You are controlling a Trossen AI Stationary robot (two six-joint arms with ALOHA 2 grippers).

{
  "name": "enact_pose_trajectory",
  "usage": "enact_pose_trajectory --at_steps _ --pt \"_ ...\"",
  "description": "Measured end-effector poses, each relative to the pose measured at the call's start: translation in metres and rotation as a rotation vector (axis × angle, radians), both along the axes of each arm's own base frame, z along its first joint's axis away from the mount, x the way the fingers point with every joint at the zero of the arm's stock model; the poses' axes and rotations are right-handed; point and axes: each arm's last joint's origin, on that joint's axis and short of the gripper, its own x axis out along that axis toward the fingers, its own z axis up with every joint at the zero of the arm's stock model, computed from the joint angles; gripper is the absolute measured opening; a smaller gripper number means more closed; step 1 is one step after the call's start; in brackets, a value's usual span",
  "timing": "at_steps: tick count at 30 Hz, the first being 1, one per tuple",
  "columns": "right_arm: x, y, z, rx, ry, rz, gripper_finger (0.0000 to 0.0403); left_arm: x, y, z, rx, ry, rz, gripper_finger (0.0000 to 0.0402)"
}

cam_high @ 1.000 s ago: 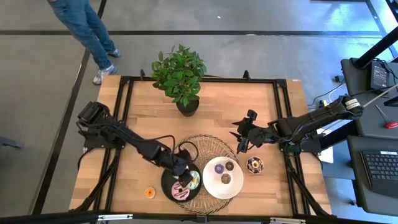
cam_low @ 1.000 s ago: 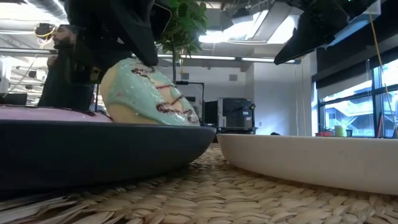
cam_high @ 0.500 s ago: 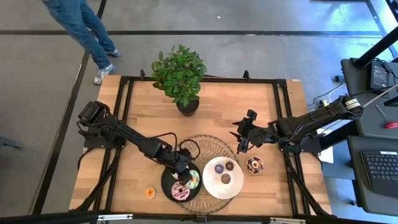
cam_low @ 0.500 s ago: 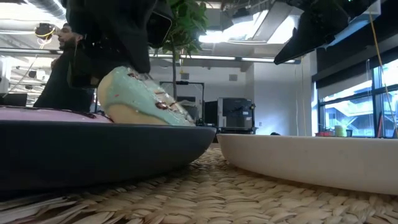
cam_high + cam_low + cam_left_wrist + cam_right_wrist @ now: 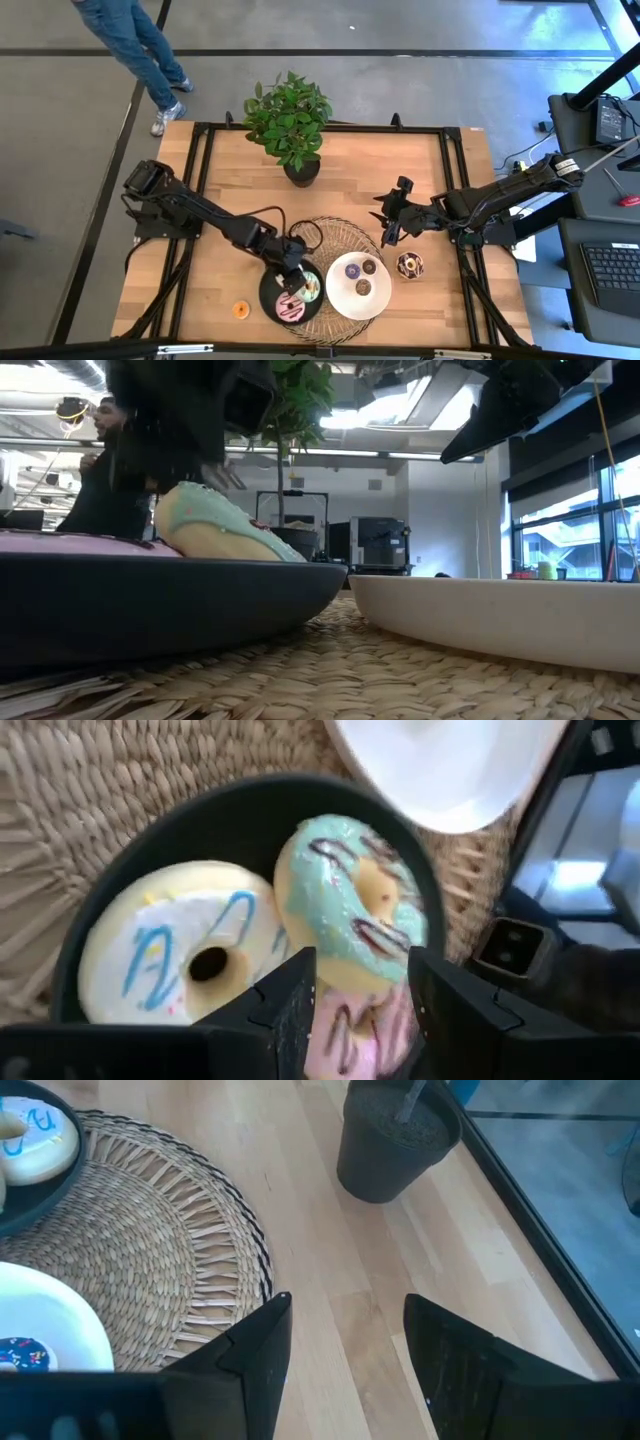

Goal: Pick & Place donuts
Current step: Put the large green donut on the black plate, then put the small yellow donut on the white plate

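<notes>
left tool (image 5: pixel 350 995) open, empty, above mint donut (image 5: pixel 350 900) leaning on black plate (image 5: pixel 120 900); a bump could tip it. right tool (image 5: pixel 345 1350) open, waiting.

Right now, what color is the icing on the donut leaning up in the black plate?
Mint-green icing with dark chocolate squiggles on the donut; clearest in the left wrist view.

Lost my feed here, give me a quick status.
Left gripper open above black plate. Mint-green donut lies tilted there, released. Right gripper open, waiting beside woven mat. Nothing blocking.
</notes>
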Motion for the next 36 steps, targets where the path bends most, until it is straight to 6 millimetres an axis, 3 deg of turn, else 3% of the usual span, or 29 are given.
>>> enact_pose_trajectory --at_steps 6,10,14,24,36 --pt "0.000 0.000 0.000 0.021 -0.010 -0.016 0.0195 -0.028 0.006 0.031 0.103 -0.002 0.088 0.0155" --pt "0.000 0.000 0.000 0.020 -0.010 -0.016 0.0195 -0.059 -0.003 0.037 0.188 0.112 0.096 0.0154" --pt "0.000 0.000 0.000 0.018 -0.009 -0.015 0.0195 -0.081 -0.024 0.033 0.247 0.192 0.087 0.0152" --pt "0.000 -0.001 0.000 0.018 -0.010 -0.018 0.0195 -0.107 -0.083 0.014 0.264 0.156 -0.016 0.0151" --pt "0.001 -0.001 0.001 0.043 -0.032 -0.036 0.0195 -0.114 -0.105 -0.023 0.464 0.191 -0.314 0.0143"
